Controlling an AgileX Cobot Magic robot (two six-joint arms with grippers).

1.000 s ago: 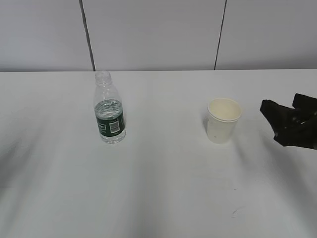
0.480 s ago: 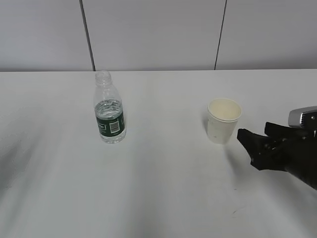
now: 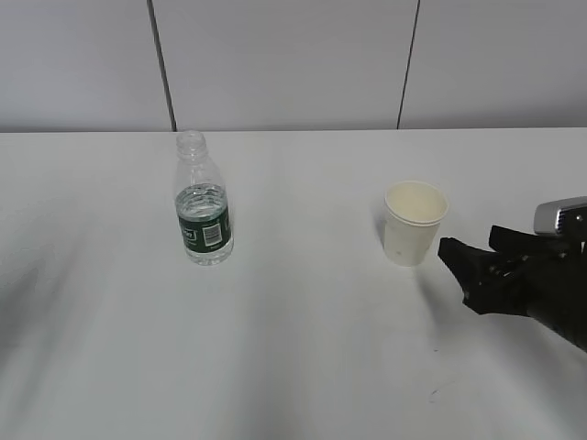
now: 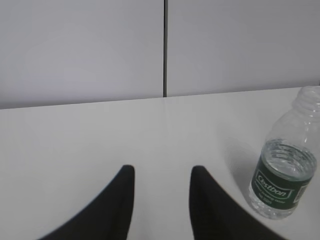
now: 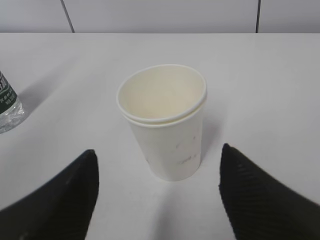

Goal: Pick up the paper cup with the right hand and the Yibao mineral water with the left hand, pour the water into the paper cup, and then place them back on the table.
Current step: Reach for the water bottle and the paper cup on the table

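The cream-white paper cup (image 3: 415,223) stands upright on the white table (image 3: 293,348), right of centre. It also shows in the right wrist view (image 5: 164,120), empty, just ahead of my right gripper (image 5: 158,156), which is open with its jaws wide apart. In the exterior view my right gripper (image 3: 472,258) sits just right of the cup, not touching it. The Yibao mineral water bottle (image 3: 203,203) stands upright at left, capless, partly filled with clear water. In the left wrist view the bottle (image 4: 285,175) is at the right, beside my open, empty left gripper (image 4: 161,172).
A grey panelled wall (image 3: 293,64) runs along the table's far edge. The bottle's base shows at the left edge of the right wrist view (image 5: 7,107). The left arm is out of the exterior view.
My right gripper has come forward and left, from the far right edge to just beside the cup, then held still. The cup and bottle have not moved.
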